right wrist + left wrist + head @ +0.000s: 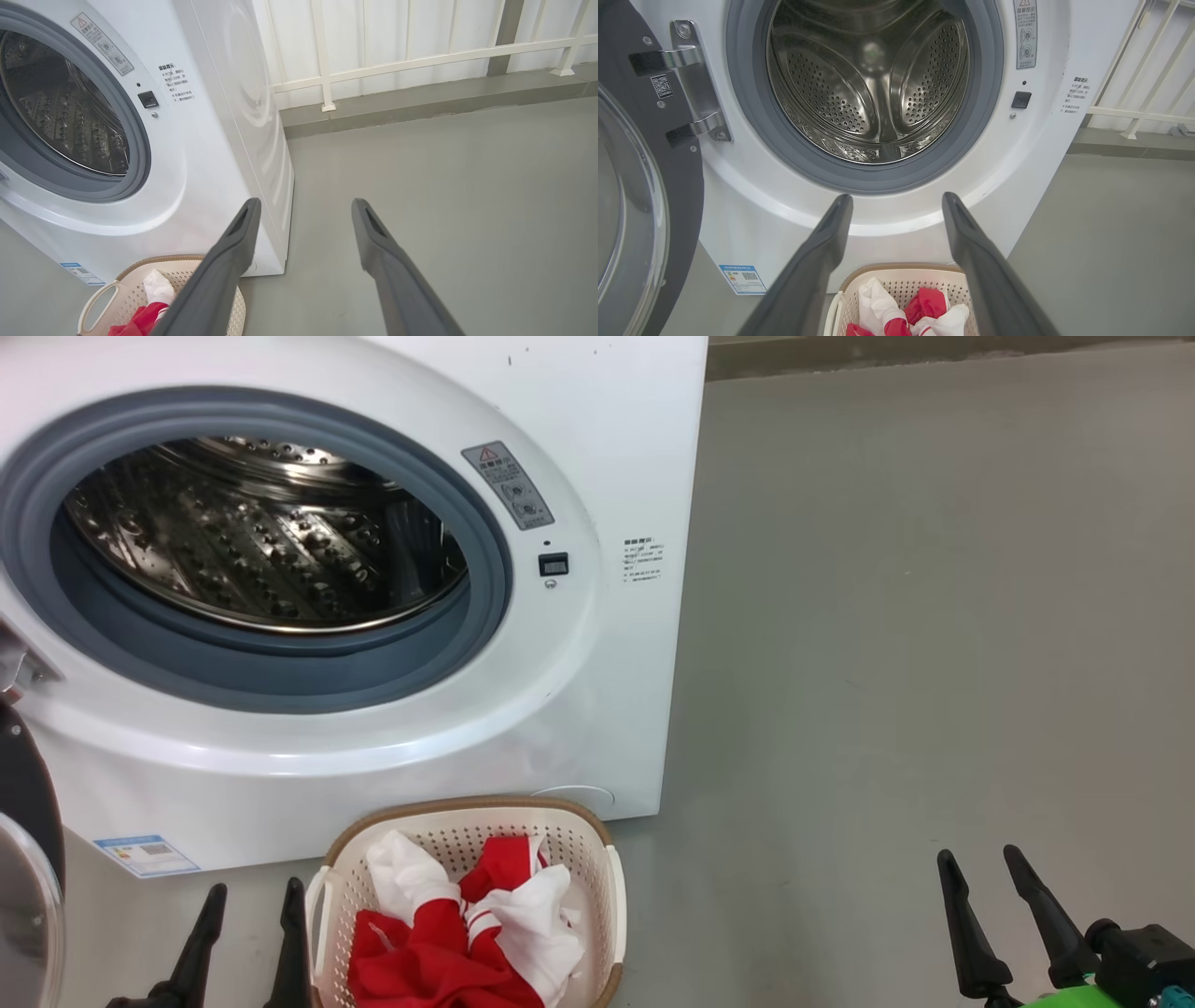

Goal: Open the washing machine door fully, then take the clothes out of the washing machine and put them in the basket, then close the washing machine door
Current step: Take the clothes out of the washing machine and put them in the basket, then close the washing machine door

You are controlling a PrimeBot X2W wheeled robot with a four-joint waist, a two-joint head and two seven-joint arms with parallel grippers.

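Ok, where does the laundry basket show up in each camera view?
Head view: basket at bottom centre, in front of the washing machine.
Left wrist view: basket at bottom centre, under the drum opening.
Right wrist view: basket at bottom left, by the machine's front.
Shared landmark: the small black square right of the drum opening.
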